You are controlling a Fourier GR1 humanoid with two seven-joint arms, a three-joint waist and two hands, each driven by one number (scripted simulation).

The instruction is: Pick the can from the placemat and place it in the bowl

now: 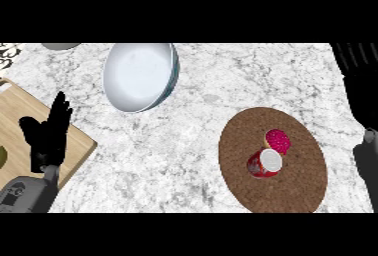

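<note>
There is one bowl, one brown placemat, one red can and one pink-topped item whose kind cannot be told. One wooden board lies at the left, and one grey round thing shows partly at the top edge. One black hand is plainly in view, with a second one partly showing at the right edge.

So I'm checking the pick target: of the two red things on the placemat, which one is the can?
The can is the nearer, lower one with the white circular end; the pink-red speckled object lies just beyond it on the brown placemat.
</note>
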